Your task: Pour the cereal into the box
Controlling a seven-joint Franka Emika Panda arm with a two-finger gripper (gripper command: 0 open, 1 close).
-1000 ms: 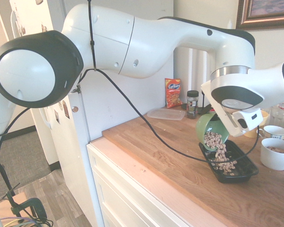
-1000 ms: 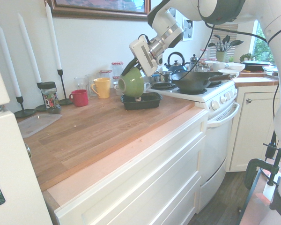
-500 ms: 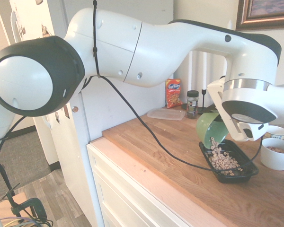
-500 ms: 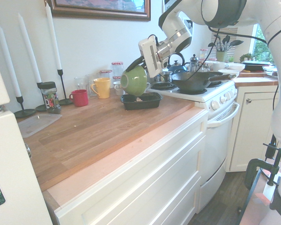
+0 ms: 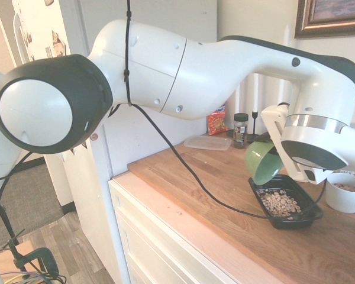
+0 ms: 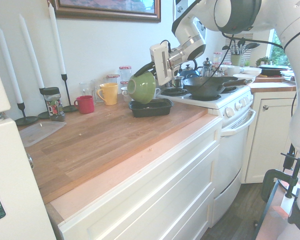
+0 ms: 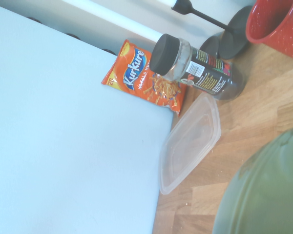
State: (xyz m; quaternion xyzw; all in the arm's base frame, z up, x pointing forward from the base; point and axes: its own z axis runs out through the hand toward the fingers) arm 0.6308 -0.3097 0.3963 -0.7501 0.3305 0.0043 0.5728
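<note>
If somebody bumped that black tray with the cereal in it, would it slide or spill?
The black tray looks thin and glossy on smooth wood, so it would probably slide easily. The cereal lies loose and shallow below the rim, so a gentle bump likely spills little.

Glossy black plastic box (image 5: 287, 220); wooden countertop (image 5: 213, 177)

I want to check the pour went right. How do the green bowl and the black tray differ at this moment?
The green bowl hangs tipped on its side in the end effector, off the counter; the black tray lies flat on the wood. The bowl is round and deep, the tray shallow and rectangular. The cereal lies in the tray; none shows falling from the bowl.
</note>
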